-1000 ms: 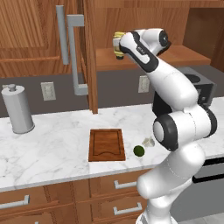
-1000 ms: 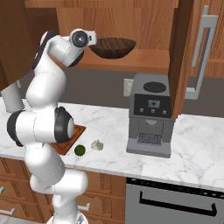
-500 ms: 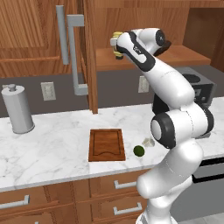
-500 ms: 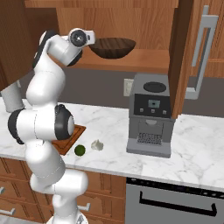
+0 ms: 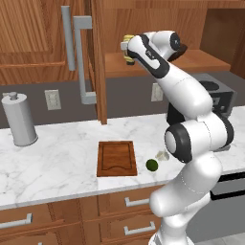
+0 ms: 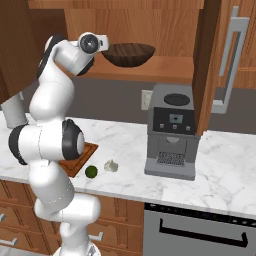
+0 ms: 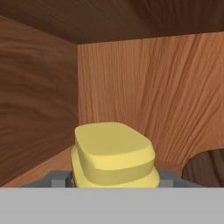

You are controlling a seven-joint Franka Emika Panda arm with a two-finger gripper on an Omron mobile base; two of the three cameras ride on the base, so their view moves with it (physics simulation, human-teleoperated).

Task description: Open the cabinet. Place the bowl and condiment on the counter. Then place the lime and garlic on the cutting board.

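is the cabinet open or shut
Open: the cabinet doors are swung wide, showing the bowl on its shelf.

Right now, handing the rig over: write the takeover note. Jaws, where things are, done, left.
Gripper: jaws closed on the condiment, inside the cabinet on the shelf's left end; not lifted out yet.
Bowl: on the same shelf, to the right of the condiment.
Lime and garlic: on the counter, just right of the cutting board, which is bare.
Done: cabinet door open, condiment gripped.
Left: condiment to counter, bowl to counter, then lime and garlic onto the board.
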